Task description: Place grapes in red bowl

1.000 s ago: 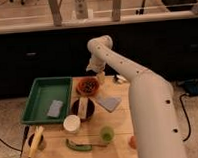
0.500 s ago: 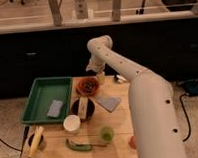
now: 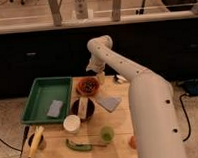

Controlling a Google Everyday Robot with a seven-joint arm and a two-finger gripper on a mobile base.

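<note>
Table [image 3: 115,123]: light wood.
Arm [image 3: 144,103]: white, reaching from the near right corner to the far edge.
Green tray [image 3: 43,91]: left edge.
Red bowl [image 3: 80,88]: mid far edge, beside the tray.
Gripper [image 3: 99,77]: far edge, beside the bowl's right rim; opening cannot be told.
Grapes [image 3: 88,85]: inside the red bowl.

The grapes [image 3: 88,85] lie in the far bowl [image 3: 88,93], right of the tray [image 3: 46,80], the gripper [image 3: 100,77] just beside its right rim.
</note>
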